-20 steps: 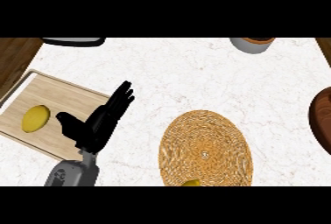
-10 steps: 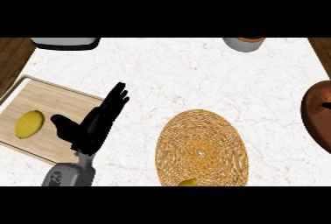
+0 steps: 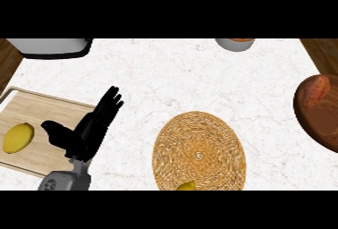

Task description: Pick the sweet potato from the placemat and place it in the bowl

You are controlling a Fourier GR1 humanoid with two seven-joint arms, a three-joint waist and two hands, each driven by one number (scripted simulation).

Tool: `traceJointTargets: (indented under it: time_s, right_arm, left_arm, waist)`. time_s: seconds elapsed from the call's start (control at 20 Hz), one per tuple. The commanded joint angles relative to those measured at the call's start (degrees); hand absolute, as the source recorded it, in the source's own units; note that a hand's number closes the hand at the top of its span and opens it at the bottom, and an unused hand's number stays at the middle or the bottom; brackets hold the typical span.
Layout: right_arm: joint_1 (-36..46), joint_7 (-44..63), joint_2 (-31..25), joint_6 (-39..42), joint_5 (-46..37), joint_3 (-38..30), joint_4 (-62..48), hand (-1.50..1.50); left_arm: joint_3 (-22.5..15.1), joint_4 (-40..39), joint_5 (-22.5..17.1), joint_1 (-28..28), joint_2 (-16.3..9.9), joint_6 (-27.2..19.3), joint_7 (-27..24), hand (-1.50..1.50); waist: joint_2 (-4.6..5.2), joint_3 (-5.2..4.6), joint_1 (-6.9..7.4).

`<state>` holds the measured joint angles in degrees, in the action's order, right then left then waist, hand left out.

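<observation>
A pale wooden cutting board [image 3: 40, 118] lies at about nine o'clock on the white marbled counter [image 3: 185, 76], with a yellow lemon [image 3: 18, 137] on it near the left edge. At one o'clock a grey vessel [image 3: 234, 43] with something orange inside is cut off by the top edge, and at eleven o'clock a pale grey object [image 3: 52, 47] is likewise only partly seen. The round woven placemat [image 3: 199, 154] sits at about five o'clock, bare except for a small yellowish shape [image 3: 186, 186] at its near rim, too cut off to name. At three o'clock the brown bowl [image 3: 321, 114] runs off the right edge, and the reddish-orange sweet potato [image 3: 317, 89] rests in its upper part. The left hand [image 3: 89, 129] stands over the board's right edge, fingers straight and together pointing toward one o'clock, thumb spread toward the lemon, holding nothing.
</observation>
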<state>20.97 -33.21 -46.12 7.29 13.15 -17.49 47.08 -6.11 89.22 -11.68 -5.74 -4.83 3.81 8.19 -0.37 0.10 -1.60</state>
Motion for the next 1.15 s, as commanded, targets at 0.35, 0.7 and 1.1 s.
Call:
traceJointTargets:
  time_s: [0.35, 0.7, 1.1]
  right_arm:
    - [-32.9, -17.2, -2.0, 24.9, 16.1, -16.8, 10.7, -1.50]
    - [-52.7, -27.2, 2.8, 34.4, 17.6, -23.2, 17.6, 1.50]
    - [-68.6, -33.2, 10.8, 34.8, 8.4, -17.5, 27.0, 1.50]
  left_arm:
    - [2.5, 3.9, -1.6, 2.5, -2.4, 0.6, 1.9, 0.00]
    - [1.6, 4.3, -0.3, 4.1, -0.6, -1.6, 1.6, 0.00]
    - [1.9, 2.8, 0.3, 5.7, -0.3, -1.8, -0.1, 0.00]
  waist:
    - [-0.53, -0.14, -2.80]
    - [-0.79, -0.02, -4.54]
    - [-1.48, 0.22, -6.06]
